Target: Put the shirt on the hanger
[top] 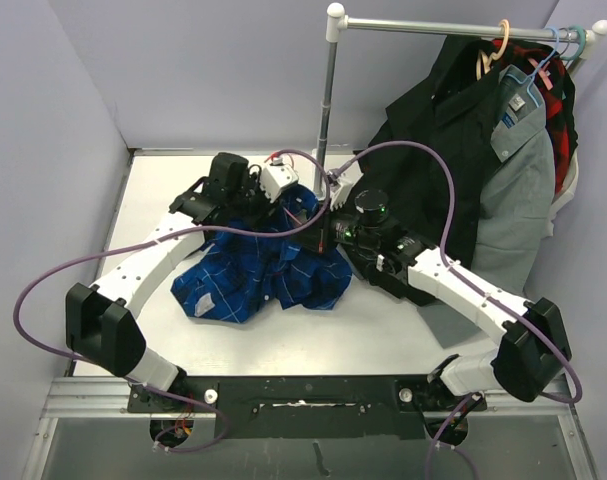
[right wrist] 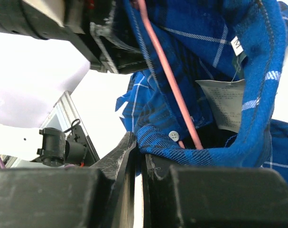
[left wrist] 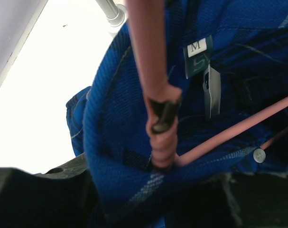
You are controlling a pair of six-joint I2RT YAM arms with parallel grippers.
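Two arms meet over the shirt (top: 268,275), which lies in a crumpled heap in the middle of the counter (top: 283,345), its top bunched up between them. The left arm (top: 153,255) reaches in from the left and the right arm (top: 463,285) from the right. Cloth hides the left jaws in this view. Behind stands a rack (top: 328,100) with a grey shirt (top: 523,170) and dark garments hanging at its right end.

Left wrist: the hanger (left wrist: 151,71) stands inside the open collar. Its thick stem runs up out of frame, its twisted neck sits low against the collar fold, and thin wires slant off to the right. An M label (left wrist: 198,54) shows on the inner collar and a button (left wrist: 259,155) near the right edge. The left jaws stand partway open with blue cloth bunched between them; whether they pinch cloth or wire I cannot tell.

Right wrist: the right jaws are closed to a thin slit, with the shirt's buttoned edge caught at their tips. One hanger wire slants up through the shirt toward the left jaws above. A care tag (right wrist: 222,107) hangs inside the collar.
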